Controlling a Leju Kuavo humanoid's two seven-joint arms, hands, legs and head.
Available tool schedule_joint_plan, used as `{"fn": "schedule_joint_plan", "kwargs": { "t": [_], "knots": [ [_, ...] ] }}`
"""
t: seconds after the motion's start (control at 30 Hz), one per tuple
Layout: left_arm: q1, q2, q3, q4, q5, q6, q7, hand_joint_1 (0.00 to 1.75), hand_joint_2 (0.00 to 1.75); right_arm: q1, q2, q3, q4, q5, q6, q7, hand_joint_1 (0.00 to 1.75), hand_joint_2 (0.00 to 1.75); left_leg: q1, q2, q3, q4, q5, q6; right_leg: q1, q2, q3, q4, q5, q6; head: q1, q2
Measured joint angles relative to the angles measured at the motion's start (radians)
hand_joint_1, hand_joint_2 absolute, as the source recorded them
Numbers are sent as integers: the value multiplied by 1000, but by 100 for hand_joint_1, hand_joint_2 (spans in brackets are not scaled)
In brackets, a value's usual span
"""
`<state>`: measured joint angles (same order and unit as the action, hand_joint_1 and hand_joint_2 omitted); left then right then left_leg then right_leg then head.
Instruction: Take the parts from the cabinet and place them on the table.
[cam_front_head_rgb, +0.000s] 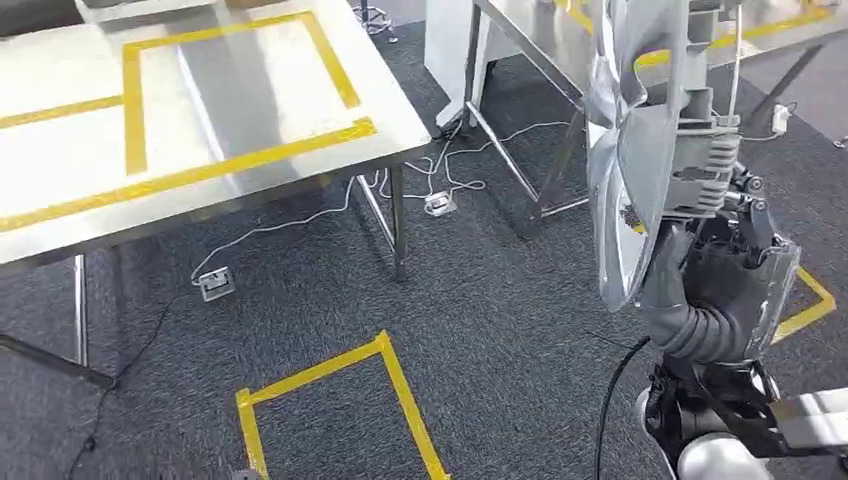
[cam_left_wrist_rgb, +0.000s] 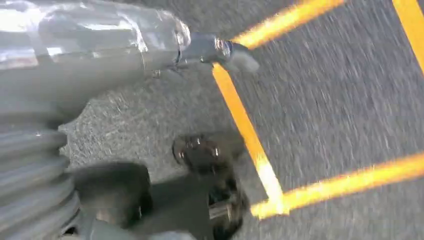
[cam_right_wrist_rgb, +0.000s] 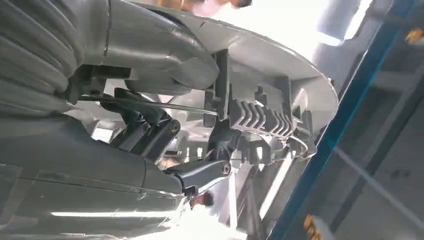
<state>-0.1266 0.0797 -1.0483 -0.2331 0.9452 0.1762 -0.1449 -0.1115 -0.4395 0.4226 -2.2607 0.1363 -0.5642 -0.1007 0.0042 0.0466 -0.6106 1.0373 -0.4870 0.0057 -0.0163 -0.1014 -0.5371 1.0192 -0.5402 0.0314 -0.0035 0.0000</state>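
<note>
The part is a large silvery-grey plastic piece with a shiny curved face and a ribbed, clipped back, standing nearly upright at the right of the head view. The right hand grips its lower edge, thumb behind the shiny face and dark fingers behind among the ribs. No writing can be read on it. The steel desk, marked with yellow tape, fills the upper left, its near edge well apart from the part, with grey carpet between. The left hand hangs over the carpet, blurred; whether it is open or closed cannot be told.
</note>
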Motion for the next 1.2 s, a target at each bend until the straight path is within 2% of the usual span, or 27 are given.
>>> {"fn": "schedule_joint_plan", "kwargs": {
  "t": [0.03, 0.07, 0.13, 0.17, 0.2, 0.23, 0.27, 0.3, 0.33, 0.47, 0.5, 0.53, 0.57, 0.63, 0.67, 0.7, 0.73, 0.77, 0.8, 0.83, 0.87, 0.9, 0.97, 1.0, 1.07, 1.1, 1.2],
  "knots": [
    [-1, 3, 0, 0, 4, 1, -2, 0, 175, -3, 2, 3, 3, -5, 2, -3, 175, 175, 0, -13, 0, 0, 1, 5, -3, 47, -11, 35, -27, 1, 3, 0],
    [-3, 5, 0, 0, 6, 2, -2, 0, 175, -8, 3, 5, 7, -10, 3, -4, 175, 175, 0, -27, 0, 0, 3, 11, -3, 75, -44, 111, -69, 2, 11, 0],
    [-2, 4, 0, 0, 8, 3, -2, 0, 175, -15, 6, 13, 15, -14, 3, -6, 175, 175, -4, -55, 0, 0, 4, 15, -1, 93, -121, 271, -131, 2, 22, 0],
    [-1, 3, 0, 0, 8, 5, -3, 0, 175, -17, 8, 16, 19, -19, 3, -7, 175, 175, -6, -70, 0, 0, 4, 16, -1, 95, -140, 304, -129, 0, 27, 0],
    [0, 2, 0, 0, 8, 8, -4, 0, 175, -19, 9, 19, 23, -26, 3, -7, 175, 175, -8, -83, 3, 1, 4, 16, -1, 96, -136, 288, -103, -4, 31, 0],
    [0, 1, 0, 0, 8, 10, -4, 0, 175, -23, 9, 20, 26, -33, 3, -7, 175, 175, -9, -95, 5, 1, 4, 16, 1, 99, -116, 236, -59, -10, 34, 0],
    [0, -1, 0, -1, 7, 13, -4, 0, 175, -26, 9, 20, 29, -42, 3, -7, 175, 175, -11, -107, 8, 1, 4, 16, 1, 109, -84, 153, -6, -18, 39, 0],
    [0, -5, 0, -1, 7, 13, -2, 0, 175, -28, 9, 20, 31, -47, 3, -7, 175, 175, -12, -117, 10, 1, 4, 16, 1, 138, -50, 65, 43, -26, 41, 0],
    [0, -11, 0, -1, 7, 14, 0, 0, 175, -28, 9, 20, 32, -51, 3, -7, 175, 175, -15, -124, 5, 2, 4, 13, -1, 183, -36, 38, 36, -35, 36, 0],
    [2, -15, 0, -1, 5, 15, 5, 0, 175, -30, 9, 21, 35, -56, 5, -8, 175, 175, -6, -157, -17, 0, 19, -10, 4, 149, -32, 3, 36, -37, 40, 0],
    [2, -12, 0, -1, 5, 15, 7, 0, 175, -30, 9, 21, 37, -57, 5, -8, 175, 175, -8, -132, -17, 5, 9, -12, -5, 134, -26, -14, 44, -40, 44, 0],
    [3, -15, 0, -2, 3, 15, 10, 0, 175, -27, 10, 22, 41, -62, 5, -8, 175, 175, -17, -57, -29, 30, -16, -20, -4, 123, -21, -18, 46, -42, 34, 0],
    [1, -14, 0, -1, 3, 15, 13, 0, 175, -26, 11, 23, 41, -63, 5, -11, 175, 175, -11, -41, -55, 87, -52, -26, -3, 113, -21, -19, 46, -45, 22, 0],
    [0, -14, 0, -1, 3, 22, 26, 0, 175, -19, 12, 23, 47, -67, 5, -16, 175, 175, 1, -39, -124, 236, -120, -34, -2, 87, -21, -18, 46, -45, 15, 0],
    [1, -13, 0, -1, 3, 24, 32, 0, 175, -15, 12, 24, 50, -70, 5, -20, 175, 175, 3, -42, -147, 285, -130, -39, -2, 75, -21, -18, 45, -45, 12, 0],
    [2, -12, 0, -1, 3, 25, 36, 0, 175, -12, 13, 25, 53, -74, 5, -23, 175, 175, 6, -42, -148, 286, -116, -43, -3, 63, -21, -17, 44, -44, 6, 0],
    [2, -9, 0, -1, 2, 26, 37, 0, 175, -12, 13, 25, 57, -78, 5, -26, 175, 175, 8, -41, -123, 241, -82, -45, -4, 52, -20, -16, 43, -41, 0, 0],
    [2, -5, 0, -1, 0, 25, 37, 0, 175, -12, 14, 26, 60, -83, 6, -28, 175, 175, 9, -32, -82, 165, -40, -46, -5, 42, -19, -14, 40, -37, -3, 0],
    [2, -1, 0, -1, 0, 25, 35, 0, 175, -12, 16, 26, 63, -84, 7, -29, 175, 175, 9, -12, -32, 78, -2, -46, -6, 34, -16, -12, 37, -32, -4, 0],
    [1, 2, 0, -1, 0, 25, 33, 0, 175, -12, 17, 27, 65, -84, 9, -31, 175, 175, 2, 42, 0, 13, -3, -46, -4, 26, -13, -10, 33, -25, -6, 0],
    [-1, 1, 0, -2, -1, 25, 29, 0, 175, -13, 18, 26, 66, -84, 9, -31, 175, 175, -12, 80, 4, 5, -8, -38, 6, 20, -15, -4, 29, -19, -14, 0],
    [-2, 3, 0, -2, -3, 25, 26, 0, 175, -14, 19, 26, 66, -84, 8, -32, 175, 175, -9, 62, 0, 6, -7, -18, 8, 15, -14, -5, 29, -16, -12, 0],
    [0, 6, 0, -2, -3, 25, 22, 0, 175, -16, 21, 26, 72, -85, 9, -32, 175, 175, -13, 38, -3, 6, -5, -7, 7, -8, -5, -11, 30, -11, 2, 0],
    [0, 4, 0, -3, -2, 26, 21, 0, 175, -16, 21, 26, 74, -86, 9, -32, 175, 175, -8, 33, -1, 3, -3, -5, 7, -11, -6, -11, 10, -11, 0, 0],
    [1, 2, 0, -4, -2, 28, 13, 0, 175, -19, 21, 26, 76, -96, 9, -32, 175, 175, -9, 14, 3, 3, -3, -5, 7, -14, 2, -13, 16, -45, 13, 0],
    [1, 0, 0, -4, -2, 29, 9, 0, 175, -27, 21, 26, 76, -102, 10, -32, 175, 175, -9, 4, 3, 3, -3, -4, 7, -16, 5, -13, 13, -57, 15, 0],
    [4, -3, 0, -4, 0, 32, 6, 0, 175, -39, 23, 26, 76, -107, 11, -32, 175, 175, -11, -7, 3, 3, -5, 0, 7, -17, 9, -16, 17, -63, 26, 0]
  ]
}}
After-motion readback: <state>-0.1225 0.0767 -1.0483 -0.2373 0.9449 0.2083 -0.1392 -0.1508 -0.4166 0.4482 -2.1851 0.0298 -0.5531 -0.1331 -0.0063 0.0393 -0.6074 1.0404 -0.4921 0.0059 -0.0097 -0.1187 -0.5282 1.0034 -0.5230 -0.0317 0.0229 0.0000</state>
